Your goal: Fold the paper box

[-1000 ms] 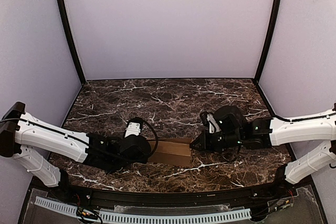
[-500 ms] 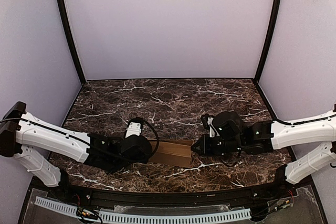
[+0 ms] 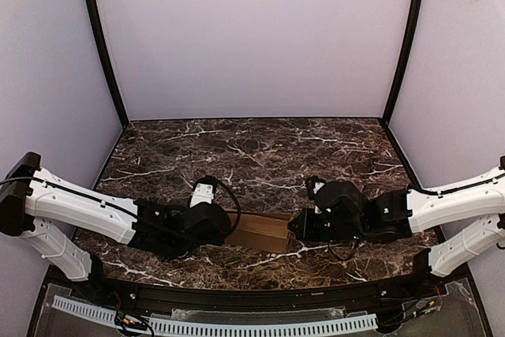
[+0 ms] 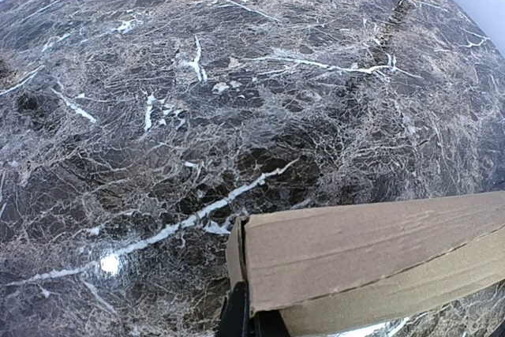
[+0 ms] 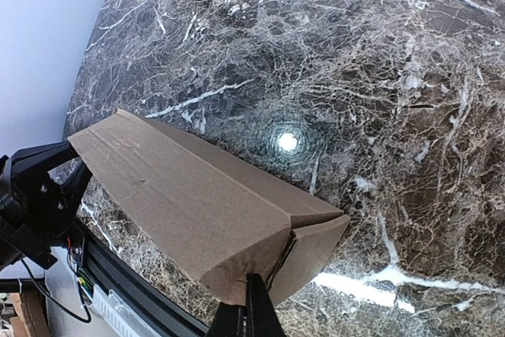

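Note:
The paper box (image 3: pixel 259 231) is plain brown cardboard, partly folded into a long shape, near the table's front edge between both arms. My left gripper (image 3: pixel 230 230) is shut on its left end. In the left wrist view the dark fingertips (image 4: pixel 237 309) pinch the bottom corner of the box (image 4: pixel 371 250), next to a narrow end flap. My right gripper (image 3: pixel 291 227) is shut on the right end. In the right wrist view the right gripper (image 5: pixel 252 283) clamps the lower edge of the box (image 5: pixel 189 195), beside a folded end flap (image 5: pixel 316 246).
The dark marble table (image 3: pixel 252 155) is enclosed by pale walls with black corner posts (image 3: pixel 102 45). A black rail (image 3: pixel 252 296) runs along the front edge just in front of the box. The left arm's black wrist (image 5: pixel 35 187) shows at the box's far end.
The right gripper has shifted slightly toward the front edge and its wrist has dropped lower. The box's right end moved with it. The left arm has hardly moved.

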`<state>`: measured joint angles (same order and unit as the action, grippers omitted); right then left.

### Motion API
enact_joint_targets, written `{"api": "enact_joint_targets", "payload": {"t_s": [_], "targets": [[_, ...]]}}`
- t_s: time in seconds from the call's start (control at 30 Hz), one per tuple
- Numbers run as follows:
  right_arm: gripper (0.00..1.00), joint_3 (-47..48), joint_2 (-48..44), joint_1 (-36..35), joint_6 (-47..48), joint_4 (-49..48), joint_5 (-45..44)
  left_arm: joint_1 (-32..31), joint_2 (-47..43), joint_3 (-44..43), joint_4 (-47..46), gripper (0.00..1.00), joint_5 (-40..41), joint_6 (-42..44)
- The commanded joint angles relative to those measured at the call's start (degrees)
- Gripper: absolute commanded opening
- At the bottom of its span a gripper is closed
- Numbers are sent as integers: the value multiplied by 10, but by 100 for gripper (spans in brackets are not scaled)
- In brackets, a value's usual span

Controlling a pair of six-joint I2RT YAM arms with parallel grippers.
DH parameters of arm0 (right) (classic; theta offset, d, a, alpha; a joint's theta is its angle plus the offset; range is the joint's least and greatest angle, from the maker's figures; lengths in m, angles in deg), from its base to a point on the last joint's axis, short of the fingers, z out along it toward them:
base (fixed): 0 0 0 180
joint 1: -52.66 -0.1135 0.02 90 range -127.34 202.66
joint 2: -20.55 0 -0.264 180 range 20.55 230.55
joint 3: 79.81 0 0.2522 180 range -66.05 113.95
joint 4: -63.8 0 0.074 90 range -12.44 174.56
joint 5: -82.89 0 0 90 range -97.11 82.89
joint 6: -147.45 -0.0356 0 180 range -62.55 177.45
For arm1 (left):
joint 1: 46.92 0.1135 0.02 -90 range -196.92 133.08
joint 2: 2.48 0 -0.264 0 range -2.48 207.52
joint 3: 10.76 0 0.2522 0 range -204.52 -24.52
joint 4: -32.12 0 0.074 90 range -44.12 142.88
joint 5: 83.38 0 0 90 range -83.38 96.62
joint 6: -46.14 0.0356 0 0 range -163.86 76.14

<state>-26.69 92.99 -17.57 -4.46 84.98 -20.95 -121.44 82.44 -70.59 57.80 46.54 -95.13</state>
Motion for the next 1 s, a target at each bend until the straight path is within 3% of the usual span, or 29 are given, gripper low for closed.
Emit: {"api": "enact_joint_targets", "payload": {"t_s": [0.0, 0.63, 0.97], "targets": [[0, -7, 6, -13, -31, 17, -36, -12, 39, 19, 104, 0, -98, -4], [0, -41, 51, -49, -89, 65, -71, -24, 33, 20, 97, 0, -93, -10], [0, -38, 0, -61, -99, 123, -95, -25, 34, 22, 97, 0, -91, -17]]}}
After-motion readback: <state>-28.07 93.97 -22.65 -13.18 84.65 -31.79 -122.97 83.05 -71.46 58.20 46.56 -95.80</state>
